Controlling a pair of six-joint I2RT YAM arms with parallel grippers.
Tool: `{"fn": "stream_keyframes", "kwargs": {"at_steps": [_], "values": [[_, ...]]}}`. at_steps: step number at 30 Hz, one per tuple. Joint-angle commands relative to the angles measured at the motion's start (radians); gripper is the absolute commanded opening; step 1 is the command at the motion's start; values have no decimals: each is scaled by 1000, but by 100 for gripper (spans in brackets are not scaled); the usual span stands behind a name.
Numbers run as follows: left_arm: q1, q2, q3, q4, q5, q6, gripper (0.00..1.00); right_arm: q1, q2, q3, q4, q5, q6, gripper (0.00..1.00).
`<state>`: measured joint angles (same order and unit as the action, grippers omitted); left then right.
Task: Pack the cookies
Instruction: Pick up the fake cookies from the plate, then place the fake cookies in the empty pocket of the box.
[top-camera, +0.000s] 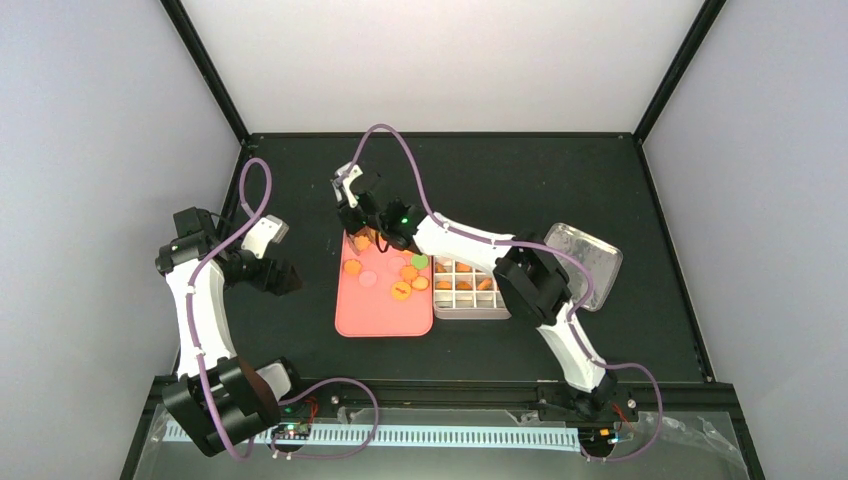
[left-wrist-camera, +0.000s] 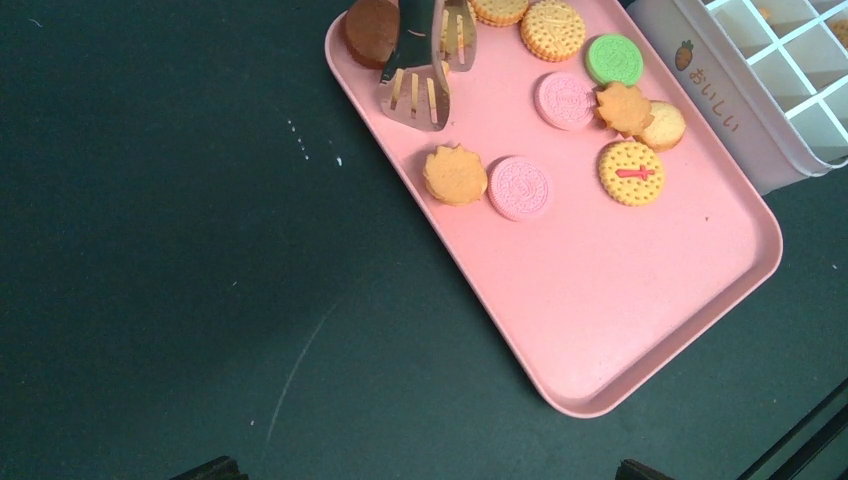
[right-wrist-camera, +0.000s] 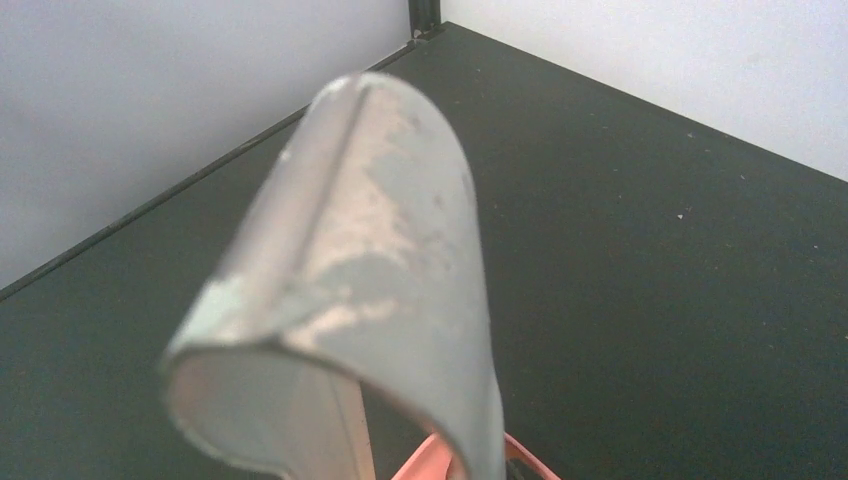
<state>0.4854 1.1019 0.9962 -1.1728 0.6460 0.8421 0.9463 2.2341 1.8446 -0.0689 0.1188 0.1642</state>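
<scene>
Top external view: my right fingers grasp the tongs over the pink tray of cookies. My left fingers hang released above the bench.

A pink tray lies slantwise on a dark bench. Cookies cluster at the tray's far end: orange rounds and flower shapes, two pink ones, a green cookie, and a dark brown cookie in the far left corner. Slotted metal tongs hang over the tray just beside the brown one. A white divided box sits just beside the tray's right edge. The left gripper shows only as two dark fingers at the bottom, set wide apart.
</scene>
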Motion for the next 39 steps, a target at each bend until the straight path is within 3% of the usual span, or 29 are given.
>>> {"fn": "stream_keyframes", "kwargs": {"at_steps": [1, 11, 19, 28, 32, 39], "values": [[10, -2, 37, -5, -4, 20, 99, 1, 25, 20, -33, -13, 18, 39], [10, 3, 35, -6, 6, 20, 99, 3, -157, -142, 46, -14, 25, 28], [10, 3, 38, -10, 26, 23, 99, 8, -535, -552, 151, 2, 62, 27], [9, 8, 32, -10, 66, 31, 99, 15, -973, -989, 150, 72, 146, 25], [9, 10, 31, -14, 81, 31, 99, 17, -1083, -1072, 130, 97, 161, 25], [9, 12, 33, -13, 83, 29, 99, 19, -1110, -1106, 116, 115, 170, 25]]}}
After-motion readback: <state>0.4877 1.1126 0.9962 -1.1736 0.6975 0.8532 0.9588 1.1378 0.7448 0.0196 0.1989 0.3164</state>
